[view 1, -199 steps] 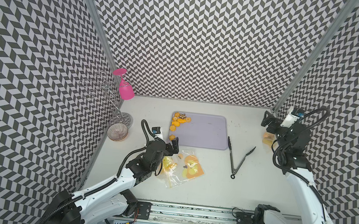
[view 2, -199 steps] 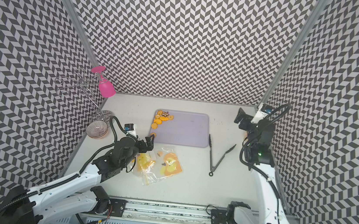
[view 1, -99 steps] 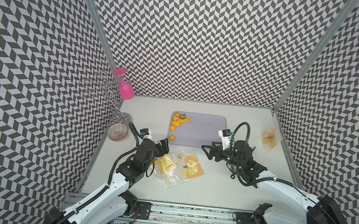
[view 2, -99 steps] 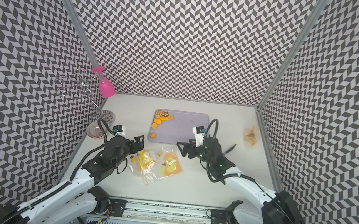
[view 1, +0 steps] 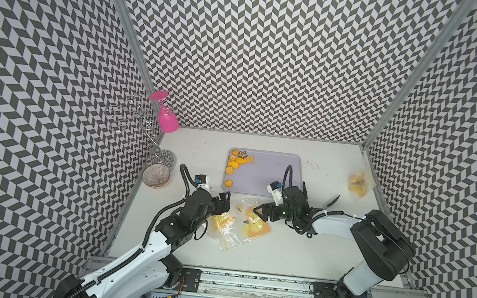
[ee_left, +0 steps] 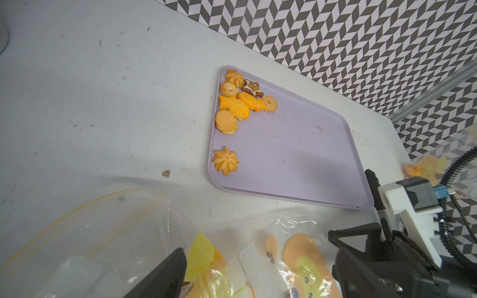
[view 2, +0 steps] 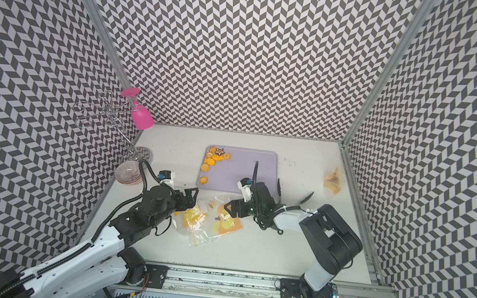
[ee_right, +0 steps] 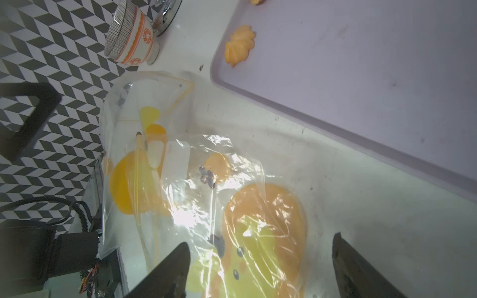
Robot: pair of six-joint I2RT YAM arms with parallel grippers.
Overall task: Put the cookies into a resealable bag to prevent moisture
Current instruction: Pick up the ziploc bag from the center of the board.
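In both top views the cookies (view 1: pixel 237 160) sit bunched in the upper left corner of the lavender tray (view 1: pixel 270 177), with one lying apart lower along its left edge. The clear chick-print bags (view 1: pixel 241 225) lie crumpled on the table just below the tray. The left gripper (view 1: pixel 224 201) and right gripper (view 1: pixel 259 212) flank them, both spread wide and gripping nothing. A small bag (view 1: pixel 359 182) holding orange pieces lies by the right wall, and a bowl (view 1: pixel 156 175) stands at the left.

The left wrist view shows the cookies (ee_left: pixel 240 100) crowding the tray's corner, with the bags across the lower frame.

In the right wrist view the fingers (ee_right: pixel 167 271) stand apart either side of a bag, unclamped.
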